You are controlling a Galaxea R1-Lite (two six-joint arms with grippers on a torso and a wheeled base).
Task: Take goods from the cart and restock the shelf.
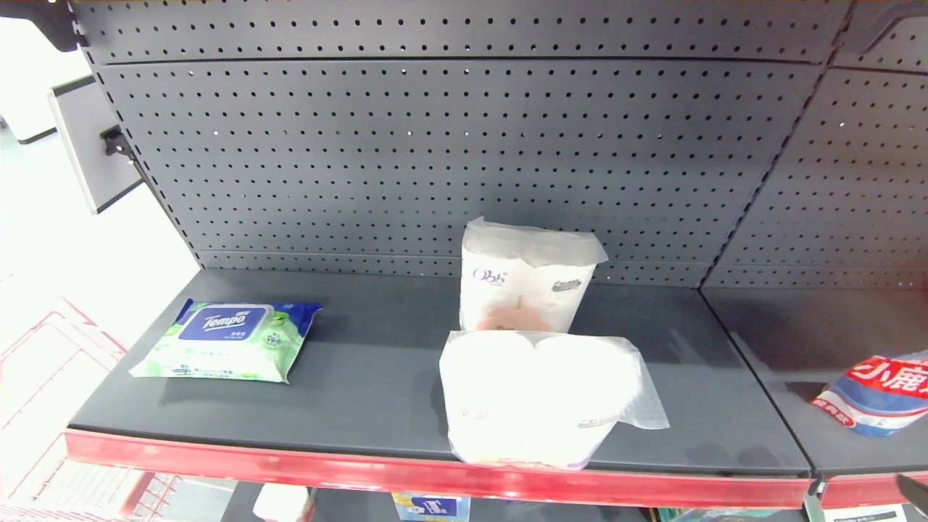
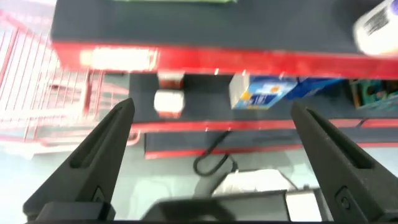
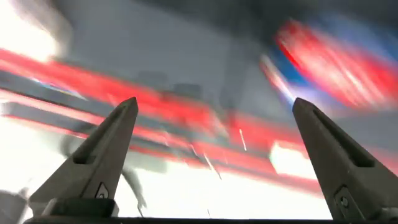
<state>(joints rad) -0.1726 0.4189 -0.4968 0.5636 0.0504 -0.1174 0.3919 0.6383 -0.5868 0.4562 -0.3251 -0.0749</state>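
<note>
Right wrist view, right gripper [image 3: 214,101] wide, empty, red-blue pack [image 3: 336,62] beyond, left gripper [image 2: 212,102] wide

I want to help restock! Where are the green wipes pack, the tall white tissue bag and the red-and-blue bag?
Flat green plastic wipes pack [image 1: 228,341]: head view, middle of its top face.
Tall white plastic tissue bag [image 1: 523,279]: head view, its front face.
Red-and-blue plastic bag [image 1: 881,395]: head view, its striped middle.

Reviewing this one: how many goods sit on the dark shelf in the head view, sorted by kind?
Green wet wipes pack: 1
White paper packs: 2 (rear pack, front pack)
Red and blue pack, on the next section to the right: 1
Total: 4
</note>
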